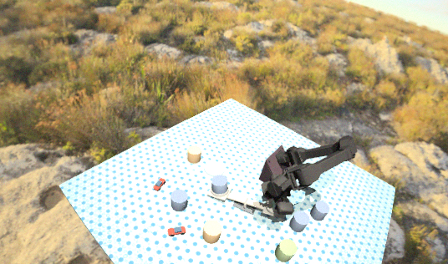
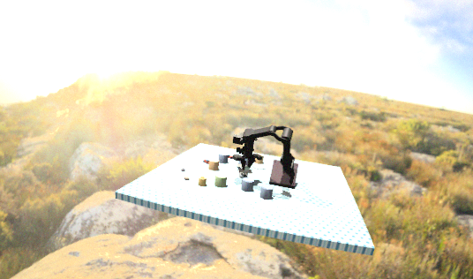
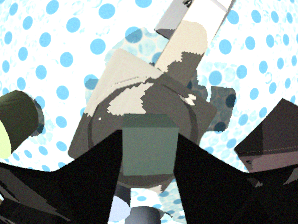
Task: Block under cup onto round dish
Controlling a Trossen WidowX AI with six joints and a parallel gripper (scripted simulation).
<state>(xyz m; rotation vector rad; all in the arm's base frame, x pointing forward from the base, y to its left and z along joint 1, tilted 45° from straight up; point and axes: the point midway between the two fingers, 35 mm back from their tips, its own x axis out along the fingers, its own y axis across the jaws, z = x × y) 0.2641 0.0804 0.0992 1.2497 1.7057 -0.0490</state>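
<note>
My gripper (image 1: 279,210) (image 2: 244,171) (image 3: 146,136) is shut on a grey-green block (image 3: 150,149), at or just above the near end of the balance (image 1: 240,199) (image 3: 119,67); I cannot tell if the block touches it. That end bears no cup. A blue-grey cup (image 1: 219,184) stands upright on the balance's other end. The pale round dish (image 1: 214,168) lies just behind that cup in the top view, faint against the cloth. Two more blue-grey cups (image 1: 299,221) (image 1: 319,210) stand on the table beside the gripper's end of the balance.
A green cylinder (image 1: 286,250) (image 2: 221,182), two tan cylinders (image 1: 194,154) (image 1: 211,232) and another blue-grey one (image 1: 179,200) stand around the balance. Two red toy cars (image 1: 159,184) (image 1: 176,231) lie at the left. A dark reddish slanted panel (image 1: 272,165) (image 2: 282,173) (image 3: 272,132) stands near the arm.
</note>
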